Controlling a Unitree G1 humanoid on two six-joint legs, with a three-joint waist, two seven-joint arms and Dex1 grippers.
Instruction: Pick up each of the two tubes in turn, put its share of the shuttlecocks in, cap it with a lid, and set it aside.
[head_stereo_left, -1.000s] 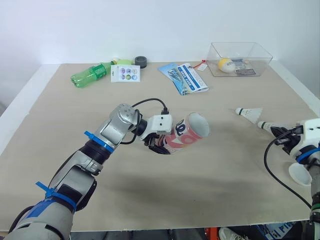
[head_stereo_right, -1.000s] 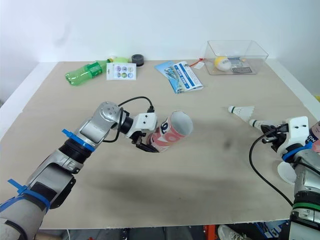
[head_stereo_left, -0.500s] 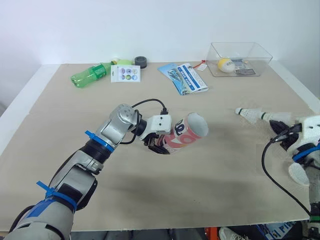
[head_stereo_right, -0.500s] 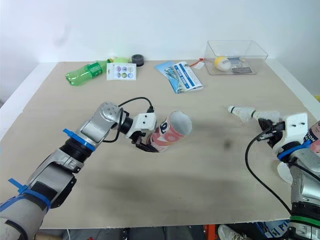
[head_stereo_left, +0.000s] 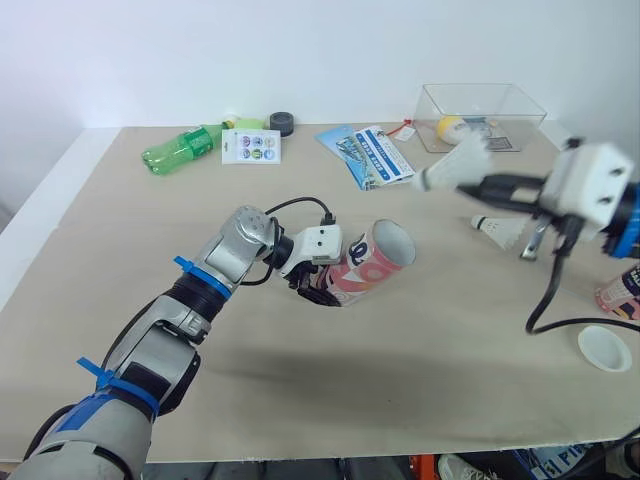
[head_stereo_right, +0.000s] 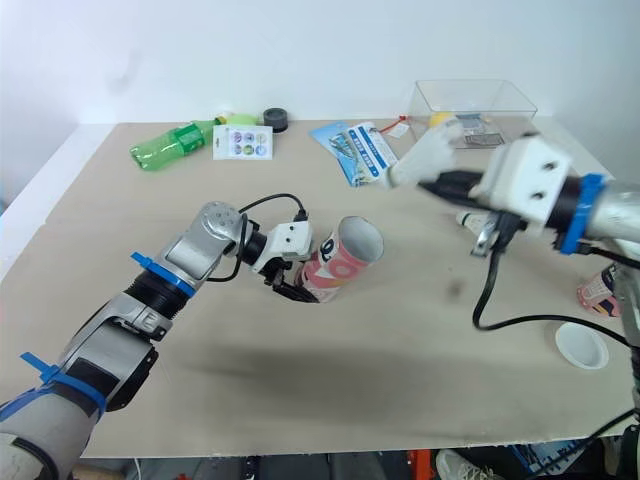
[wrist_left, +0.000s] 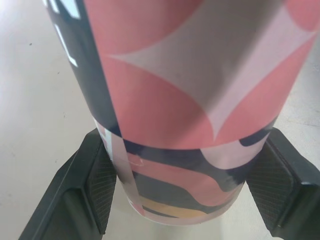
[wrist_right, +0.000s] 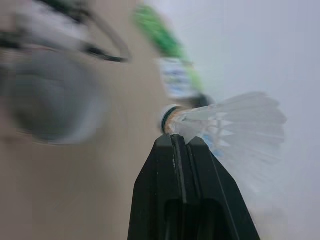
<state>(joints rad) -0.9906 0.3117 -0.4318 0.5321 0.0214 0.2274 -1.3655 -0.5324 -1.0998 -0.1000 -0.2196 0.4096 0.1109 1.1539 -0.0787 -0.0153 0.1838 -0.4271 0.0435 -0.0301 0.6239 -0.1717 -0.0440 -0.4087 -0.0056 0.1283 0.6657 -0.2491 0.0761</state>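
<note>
A pink patterned tube (head_stereo_left: 368, 266) is held tilted just above the table's middle, its open mouth facing right and up. My left gripper (head_stereo_left: 318, 287) is shut on its lower end, and the pads (wrist_left: 102, 186) press both sides of the tube (wrist_left: 185, 100). My right gripper (head_stereo_left: 476, 184) hangs in the air to the right of the tube mouth, shut on a white shuttlecock (head_stereo_left: 448, 168), whose feathers (wrist_right: 235, 120) spread past the fingertips. Another shuttlecock (head_stereo_left: 500, 229) lies on the table. A second pink tube (head_stereo_left: 620, 290) and a white lid (head_stereo_left: 603, 347) sit at the right edge.
Along the back stand a green bottle (head_stereo_left: 180, 150), a sticker card (head_stereo_left: 250, 146), a black tape roll (head_stereo_left: 281, 123), a blue booklet (head_stereo_left: 368, 155) and a clear box (head_stereo_left: 520, 105) holding a yellow ball. The right arm's black cable (head_stereo_left: 550, 290) dangles over the table.
My right gripper has risen from the table's right edge and swung left toward the tube mouth, carrying the shuttlecock. The left gripper and its tube have stayed put.
</note>
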